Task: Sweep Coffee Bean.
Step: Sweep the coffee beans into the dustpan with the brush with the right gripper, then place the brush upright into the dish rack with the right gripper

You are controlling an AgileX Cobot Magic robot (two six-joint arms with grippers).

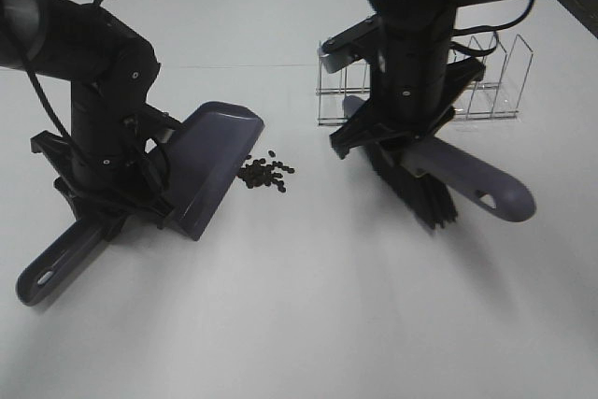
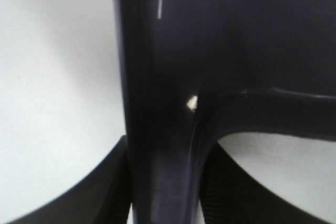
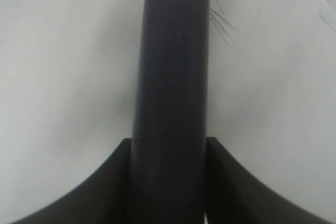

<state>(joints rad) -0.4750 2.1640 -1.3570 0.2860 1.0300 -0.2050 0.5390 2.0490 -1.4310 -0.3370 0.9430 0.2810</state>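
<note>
The left jaws are clenched on the handle of the slate-purple plastic dustpan (image 1: 210,161), which runs straight out between them. This hold appears to keep the pan's open lip low on the surface, facing the beans.

The right jaws grasp the purple-handled, black-bristled brush (image 1: 476,184) mid-handle, bristles pointing down, which I judge ready for a drag.

The small dark brown oval coffee beans (image 1: 266,173) lie clustered just beyond the lip, ahead of the left jaws and well apart from the right jaws.

The matte white surface (image 1: 327,324) also carries a metal wire rack (image 1: 486,81) beyond the right jaws. Little of the room shows.
</note>
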